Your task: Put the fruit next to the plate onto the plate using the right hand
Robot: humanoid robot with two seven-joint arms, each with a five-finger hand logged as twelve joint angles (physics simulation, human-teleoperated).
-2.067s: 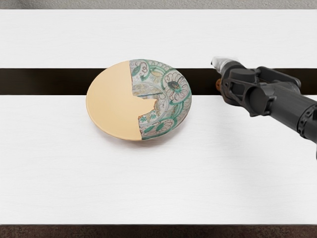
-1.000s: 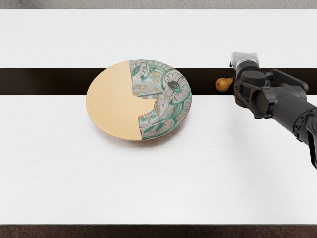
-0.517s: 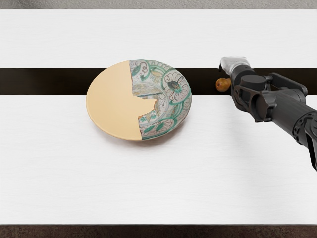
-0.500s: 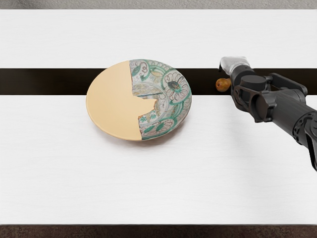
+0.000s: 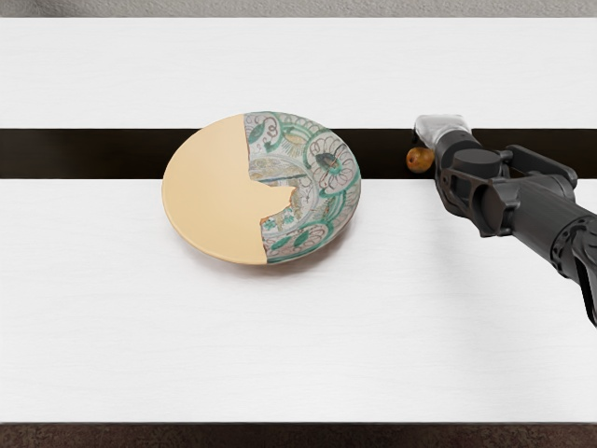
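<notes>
Looking down from the head cam right now: the plate [image 5: 210,191] sits a bit left of the middle of the white worktop [image 5: 298,327], straddling the dark stripe [image 5: 84,154] that runs across it side to side. Weird texture on that plate btw, the left half is plain tan and the right half has a green and white floral pattern. The fruit [image 5: 419,160] is a small brownish-orange thing, lying on the dark stripe off to the right of the plate, clearly apart from its rim, so it's not on the plate. My right arm comes in from the right edge and the right hand [image 5: 446,135] is parked right up against the fruit's right side, covering part of it. Honestly I can't tell from this angle whether the hand is apart or clamped on the fruit, since the bulky black wrist blocks most of it and only a light grey bit pokes out on top. Can't say if it's actually touching either.
</notes>
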